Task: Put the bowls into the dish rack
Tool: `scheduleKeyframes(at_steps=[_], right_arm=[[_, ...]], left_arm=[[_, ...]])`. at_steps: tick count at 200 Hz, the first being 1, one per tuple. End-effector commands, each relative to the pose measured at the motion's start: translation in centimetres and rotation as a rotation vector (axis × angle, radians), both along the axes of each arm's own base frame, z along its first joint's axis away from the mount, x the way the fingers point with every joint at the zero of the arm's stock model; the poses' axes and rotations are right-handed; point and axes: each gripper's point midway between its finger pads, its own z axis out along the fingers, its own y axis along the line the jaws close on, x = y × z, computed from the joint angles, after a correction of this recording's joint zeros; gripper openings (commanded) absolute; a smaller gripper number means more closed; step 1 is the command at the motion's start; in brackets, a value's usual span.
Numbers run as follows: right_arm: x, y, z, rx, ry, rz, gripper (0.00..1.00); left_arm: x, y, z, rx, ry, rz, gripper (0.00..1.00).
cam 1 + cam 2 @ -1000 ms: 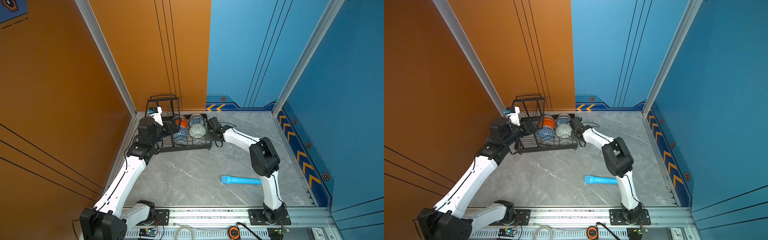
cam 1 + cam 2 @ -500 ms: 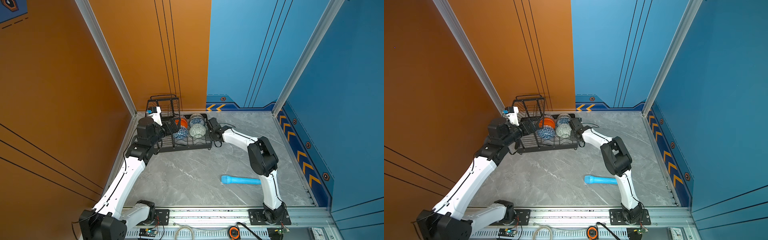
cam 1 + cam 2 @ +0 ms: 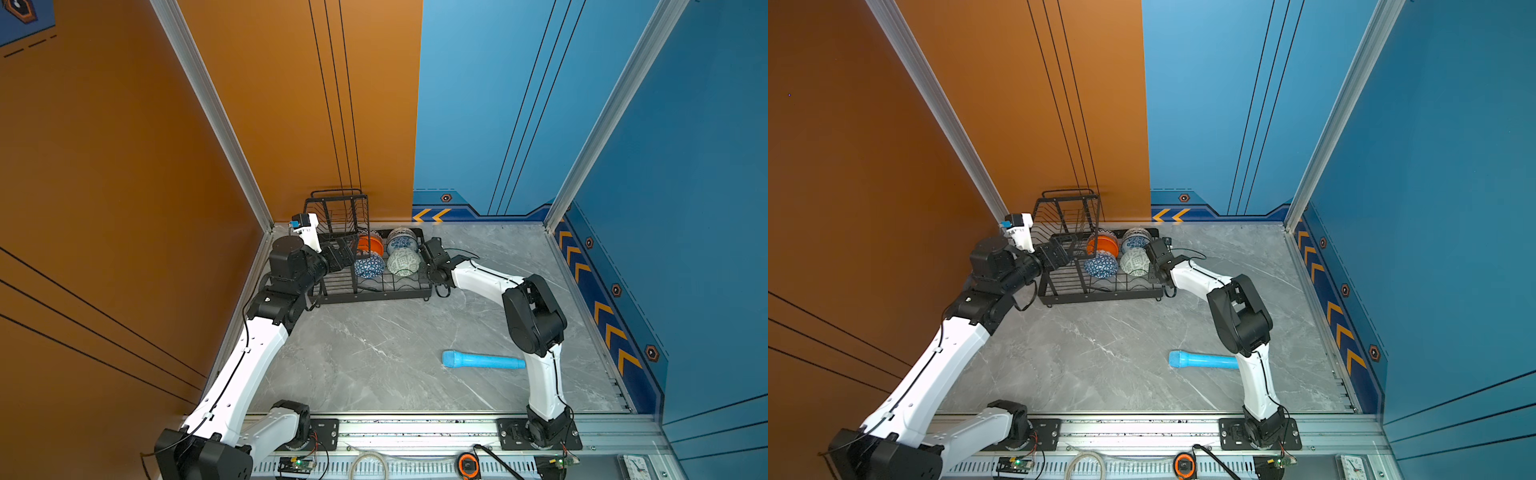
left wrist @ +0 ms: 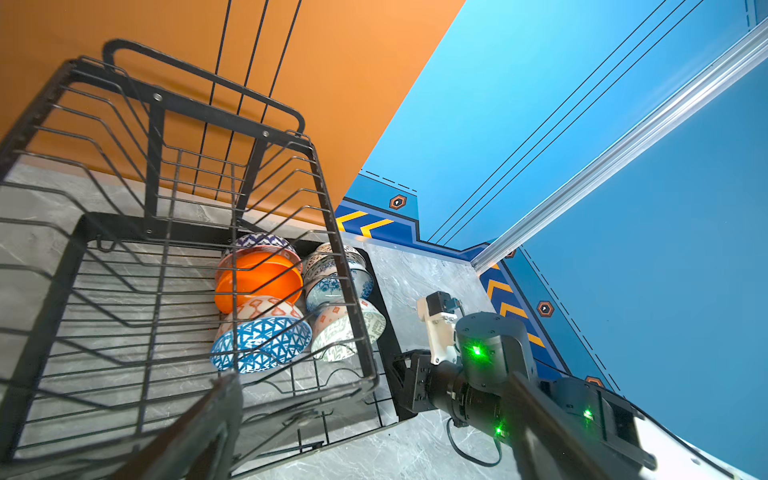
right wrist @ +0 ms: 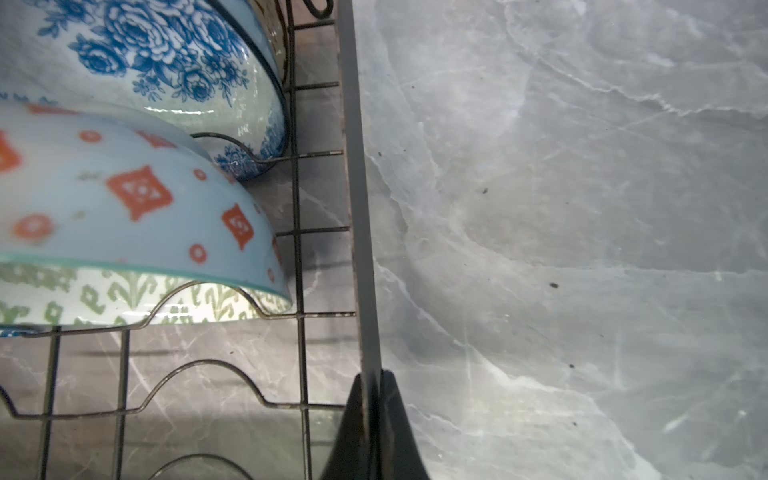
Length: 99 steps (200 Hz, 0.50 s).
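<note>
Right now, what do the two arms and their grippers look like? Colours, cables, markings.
Both arms match: left arm and right arm have white link shells, black joint housings and thin black cables along the white links. Left gripper and right gripper are black. Each wrist carries a white camera mount; the left one's has a blue part. Green lights glow on the right arm's joints.
</note>
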Motion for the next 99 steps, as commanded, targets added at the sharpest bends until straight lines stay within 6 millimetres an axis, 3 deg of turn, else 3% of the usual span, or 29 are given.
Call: scheduleKeyframes(at_steps=[1,99], right_arm=[[1.4,-5.7,2.7,0.028,-0.066,-0.243,0.0],[1.2,-11.2,3.7,0.046,-0.066,-0.278,0.0]], left_arm=[[-0.3,1.0,1.1,0.022,-0.033,0.033,0.98],[0.2,2.6,1.4,-0.005,-0.036,0.082,0.98]])
